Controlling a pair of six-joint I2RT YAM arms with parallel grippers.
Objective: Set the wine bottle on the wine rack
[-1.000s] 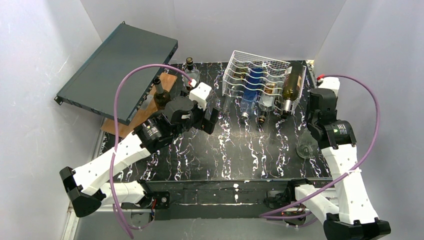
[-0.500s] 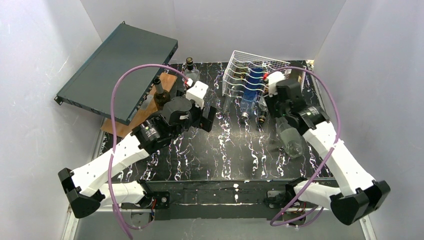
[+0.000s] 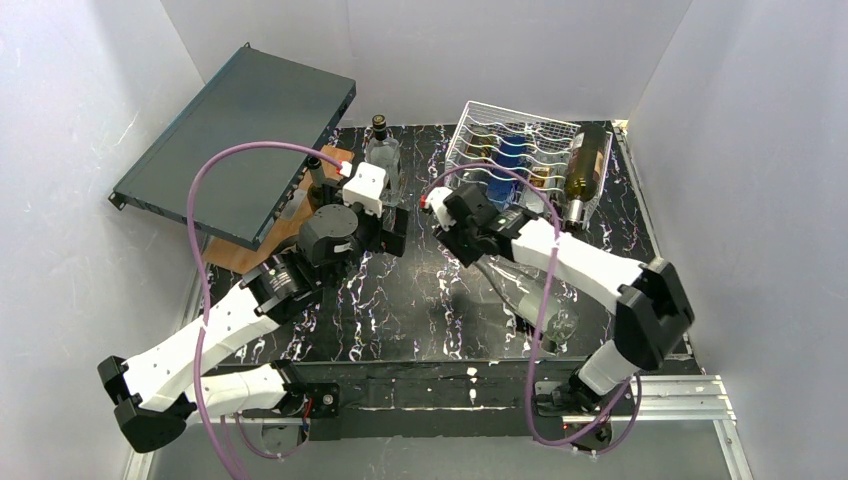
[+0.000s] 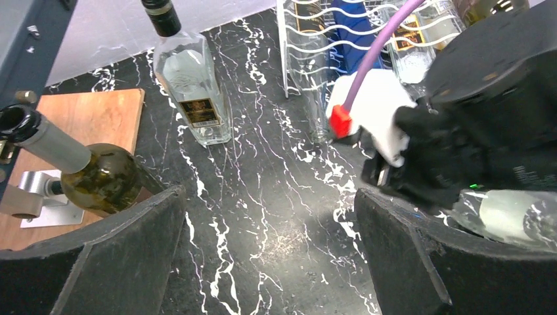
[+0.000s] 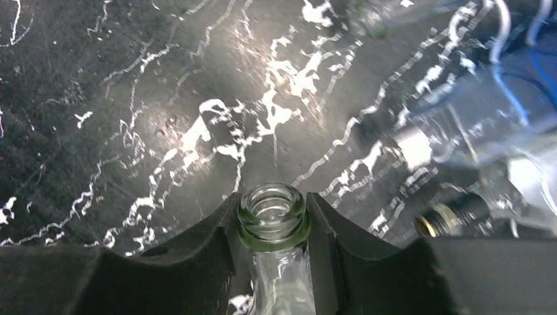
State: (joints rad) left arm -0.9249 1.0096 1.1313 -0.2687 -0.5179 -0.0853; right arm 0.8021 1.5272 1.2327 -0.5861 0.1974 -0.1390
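The right claw (image 5: 272, 211) is closed on the neck of the clear wine bottle (image 5: 274, 282), just below the lip. The mouth projects past the fingertips and the body trails back beneath the arm. A neck grip presumably leaves the body free to settle into a cradle. The bottle sits off the near-left corner of the wine rack (image 3: 458, 150), apart from it. Whether its base rests on the worktop (image 3: 420, 310) cannot be determined. Racked bottles (image 3: 585, 165) lie necks toward the rack's near side. The left claw (image 4: 269, 223) stands fully open and empty, left of the rack, likely clear of the transfer path.
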